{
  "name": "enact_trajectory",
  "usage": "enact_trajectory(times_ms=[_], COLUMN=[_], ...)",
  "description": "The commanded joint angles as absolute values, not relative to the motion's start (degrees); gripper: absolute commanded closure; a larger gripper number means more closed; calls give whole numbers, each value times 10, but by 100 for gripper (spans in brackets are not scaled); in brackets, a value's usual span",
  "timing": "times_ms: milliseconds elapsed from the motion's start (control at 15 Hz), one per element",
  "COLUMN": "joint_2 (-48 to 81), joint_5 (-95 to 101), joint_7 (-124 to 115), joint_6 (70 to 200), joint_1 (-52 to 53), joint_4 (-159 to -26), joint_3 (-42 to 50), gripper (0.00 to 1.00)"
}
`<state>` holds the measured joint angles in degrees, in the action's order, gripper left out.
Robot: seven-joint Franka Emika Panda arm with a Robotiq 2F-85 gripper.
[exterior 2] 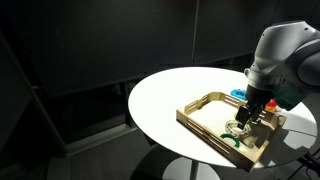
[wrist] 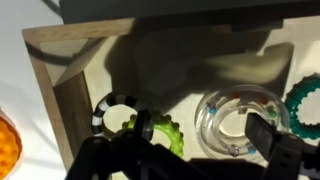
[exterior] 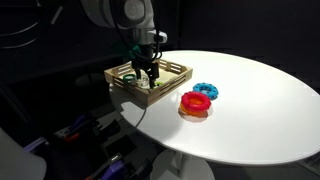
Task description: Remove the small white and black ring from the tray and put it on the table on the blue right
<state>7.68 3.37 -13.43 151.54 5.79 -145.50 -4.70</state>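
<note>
Fingers (wrist: 272, 142) of the gripper (wrist: 200, 135) stand wide apart and hold nothing. They hang low over the tray (wrist: 60, 90).

In the wrist view, the white and black ring (wrist: 110, 113) lies flat on the tray floor. It sits off to the left of the gap between the fingers, near the tray's left wall. It is round, so it has no long side to line up with. A green ring (wrist: 165, 132) lies right against it, and I cannot tell if they overlap. A bigger clear ring (wrist: 235, 120) lies on the other side, under the right finger. So I think the gripper needs to slide left before it can close on the right ring.

In both exterior views the gripper blocks the white and black ring, so only the wrist view shows the stripes. An exterior view shows what the wrist view misses: the white table (exterior: 260, 110) past the tray, with the blue ring (exterior: 206, 91) close to a red ring (exterior: 196, 105).
</note>
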Motion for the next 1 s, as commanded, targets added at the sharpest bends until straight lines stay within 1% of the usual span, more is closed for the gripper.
enact_trajectory(times_ms=[0, 533, 600, 667, 733, 800, 933], joint_2=[90, 106, 107, 108, 108, 107, 105], joint_5=[64, 95, 95, 97, 98, 99, 104], joint_7=[-150, -160, -160, -161, -163, -163, -166], joint_6=[1525, 1527, 1526, 1525, 1524, 1523, 1519], joint_1=[64, 71, 72, 74, 76, 77, 78], joint_4=[-1443, -1431, -1430, -1428, -1426, -1425, -1419], joint_3=[-33, -21, -20, -19, -18, -18, -17], gripper=[0, 0, 5, 21, 30, 32, 48])
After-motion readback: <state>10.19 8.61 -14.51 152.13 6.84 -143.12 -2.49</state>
